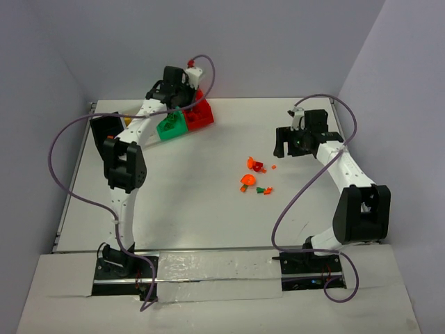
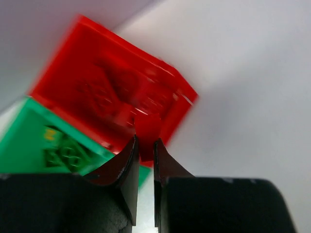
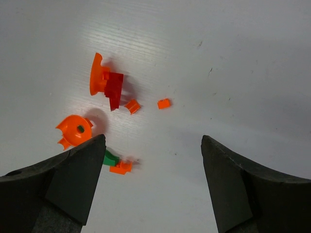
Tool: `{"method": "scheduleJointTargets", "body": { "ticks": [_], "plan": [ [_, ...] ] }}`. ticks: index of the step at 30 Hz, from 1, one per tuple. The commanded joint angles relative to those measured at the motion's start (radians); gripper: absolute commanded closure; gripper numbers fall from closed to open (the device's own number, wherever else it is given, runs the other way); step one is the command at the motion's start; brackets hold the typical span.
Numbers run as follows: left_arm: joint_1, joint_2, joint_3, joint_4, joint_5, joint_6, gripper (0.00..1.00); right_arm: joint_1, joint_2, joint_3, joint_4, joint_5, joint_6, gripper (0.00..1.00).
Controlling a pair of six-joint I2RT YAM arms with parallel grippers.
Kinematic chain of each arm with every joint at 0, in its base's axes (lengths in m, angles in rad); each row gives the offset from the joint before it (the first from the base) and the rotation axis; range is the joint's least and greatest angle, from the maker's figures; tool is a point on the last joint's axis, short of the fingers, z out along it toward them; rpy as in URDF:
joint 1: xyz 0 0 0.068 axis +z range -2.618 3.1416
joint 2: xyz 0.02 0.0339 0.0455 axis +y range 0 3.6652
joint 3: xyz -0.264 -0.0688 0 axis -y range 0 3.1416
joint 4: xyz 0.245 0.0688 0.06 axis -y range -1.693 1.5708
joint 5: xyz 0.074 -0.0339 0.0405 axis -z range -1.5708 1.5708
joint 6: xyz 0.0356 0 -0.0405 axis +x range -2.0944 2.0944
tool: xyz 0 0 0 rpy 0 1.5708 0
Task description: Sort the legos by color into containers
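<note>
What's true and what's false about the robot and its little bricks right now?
1. The right gripper is open, near the loose legos. True.
2. The green bin sits right beside the red bin. True.
3. All the loose legos are blue. False: they are orange, red and green.
4. The left gripper is wide open. False: its fingers are nearly together, pinching a small red lego above the red bin.
</note>
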Motion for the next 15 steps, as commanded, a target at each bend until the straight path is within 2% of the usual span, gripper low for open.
{"method": "scheduleJointTargets", "body": {
  "ticks": [1, 6, 11, 15],
  "plan": [
    [0.029, 0.087, 0.042, 0.065, -0.04, -0.058, 0.99, -0.008, -0.001, -0.011, 0.001, -0.012, -0.009, 0.14],
    [0.046, 0.136, 0.067, 0.137, -0.003, -0.076, 0.89, -0.008, 0.009, -0.013, 0.002, -0.029, -0.003, 0.15],
    [0.05, 0.145, 0.07, 0.194, 0.023, -0.084, 0.86, -0.006, 0.023, -0.006, 0.003, -0.05, 0.01, 0.16],
    [0.05, 0.161, 0.091, 0.195, 0.02, -0.085, 0.58, -0.007, 0.03, 0.002, -0.001, -0.063, 0.018, 0.16]
  ]
}}
